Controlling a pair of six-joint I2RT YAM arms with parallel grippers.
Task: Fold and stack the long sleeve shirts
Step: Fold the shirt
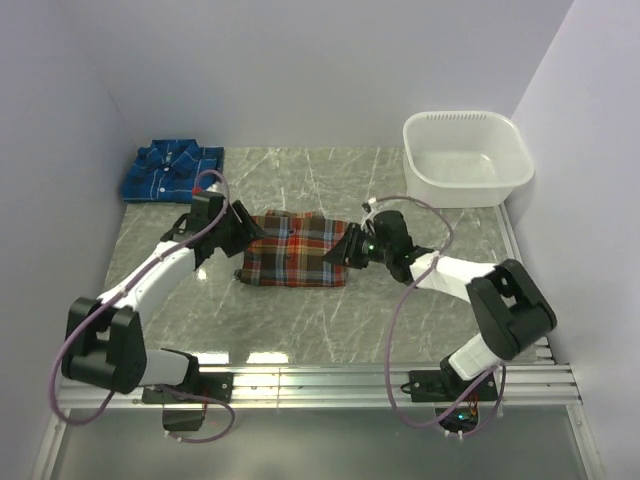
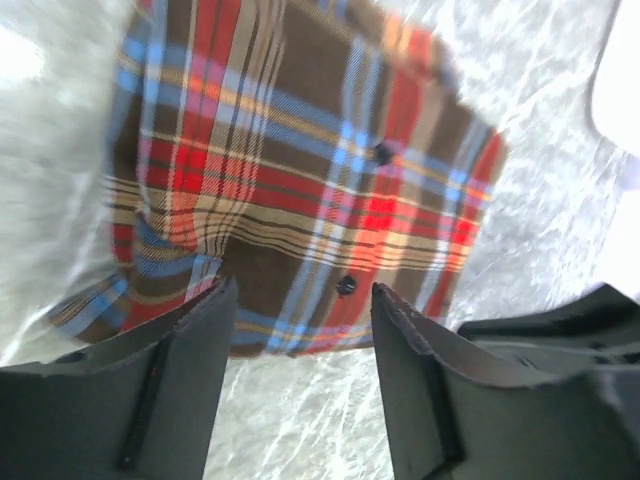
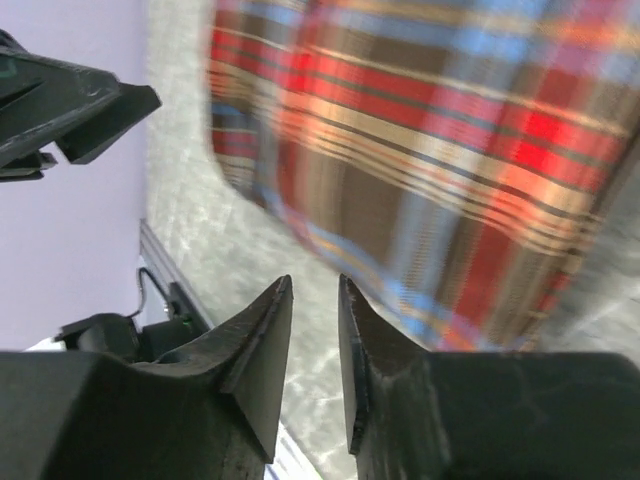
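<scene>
The red shirt lay folded in a neat block in the middle of the table. Its four edges looked mostly straight, but in the left wrist view a bit of cloth stuck out at one corner. The left claw was at the shirt's left edge. Its fingers were spread wide, and nothing was between them. Through the gap you could see the shirt's edge and some bare table. The right claw was at the shirt's right edge. Its fingers were only a little bit apart, with a thin gap. They held nothing, and the shirt's edge lay just past the tips. So the shirt sat between the two claws, with one on each side. The blue shirt lay folded in the far left corner, close to the left wall and well apart from the red shirt. A white tub stood in the far right corner. There was bare table between the blue shirt and the tub, along the back wall. There was more bare table in front of the red shirt, all the way to the metal rail at the near edge. The table was also bare to the right of the red shirt, under the right arm.
</scene>
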